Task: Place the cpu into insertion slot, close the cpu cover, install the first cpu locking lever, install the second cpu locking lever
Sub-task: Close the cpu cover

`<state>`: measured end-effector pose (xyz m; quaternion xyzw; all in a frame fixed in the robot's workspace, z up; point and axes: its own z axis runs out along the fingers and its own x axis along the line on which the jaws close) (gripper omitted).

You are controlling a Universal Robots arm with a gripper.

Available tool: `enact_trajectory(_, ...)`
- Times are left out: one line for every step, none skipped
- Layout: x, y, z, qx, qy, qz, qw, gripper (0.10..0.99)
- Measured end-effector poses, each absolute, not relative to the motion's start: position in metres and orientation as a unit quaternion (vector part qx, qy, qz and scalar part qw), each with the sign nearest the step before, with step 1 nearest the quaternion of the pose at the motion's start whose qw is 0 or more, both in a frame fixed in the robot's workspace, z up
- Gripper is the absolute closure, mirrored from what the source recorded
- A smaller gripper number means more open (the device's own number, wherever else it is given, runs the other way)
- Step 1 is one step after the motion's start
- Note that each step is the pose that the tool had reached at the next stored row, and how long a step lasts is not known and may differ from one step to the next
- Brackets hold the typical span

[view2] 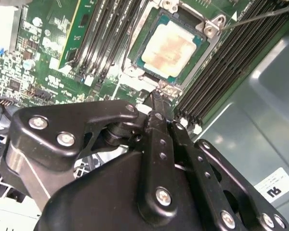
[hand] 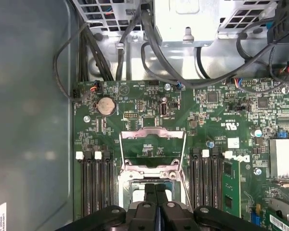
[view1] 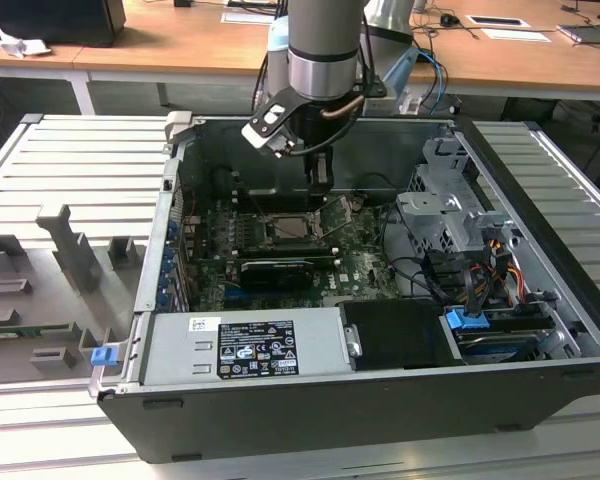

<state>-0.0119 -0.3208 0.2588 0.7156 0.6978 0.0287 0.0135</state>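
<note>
The cpu [view2: 175, 47], a tan-silver square, lies flat in the insertion slot [view2: 137, 42] on the green board; in the exterior view the slot [view1: 293, 229] is mid-board. The cpu cover [hand: 152, 150], a silver frame with a wide window, stands swung open away from the socket, with board showing through it. My gripper [view2: 157, 98] is shut with its black fingers [hand: 155, 191] pressed together and nothing between them. It hovers at the socket's hinge edge, just above the cpu. A thin wire locking lever [view2: 260, 17] sticks up beside the socket.
Black memory slots [view2: 231, 62] flank the socket on both sides. The grey power supply box [view1: 245, 345] lies along the case's near wall, and a drive cage [view1: 445, 215] with cable bundles stands on the exterior view's right. The case's metal walls surround the board.
</note>
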Motion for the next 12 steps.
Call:
enact_trajectory(-0.012, -0.321, 0.261, 0.716, 0.698, 0.029, 0.013, 0.980)
enact_trajectory(-0.011, -0.321, 0.263, 0.716, 0.698, 0.029, 0.013, 0.980)
enact_trajectory(-0.011, -0.321, 0.265, 0.716, 0.698, 0.029, 0.013, 0.980)
enact_trajectory(-0.010, -0.321, 0.265, 0.716, 0.698, 0.029, 0.013, 0.980)
enact_trajectory(-0.009, -0.321, 0.265, 0.716, 0.698, 0.029, 0.013, 0.980)
enact_trajectory(-0.006, -0.321, 0.266, 0.716, 0.698, 0.029, 0.013, 0.980)
enact_trajectory(-0.001, -0.321, 0.266, 0.716, 0.698, 0.029, 0.013, 0.980)
enact_trajectory(0.005, -0.321, 0.266, 0.716, 0.698, 0.028, 0.013, 0.980)
enact_trajectory(0.013, -0.321, 0.266, 0.716, 0.698, 0.028, 0.013, 0.980)
enact_trajectory(0.023, -0.321, 0.263, 0.710, 0.703, 0.027, 0.012, 0.980)
enact_trajectory(0.035, -0.321, 0.261, 0.710, 0.704, 0.026, 0.010, 0.980)
enact_trajectory(0.038, -0.321, 0.261, 0.710, 0.704, 0.026, 0.010, 0.980)
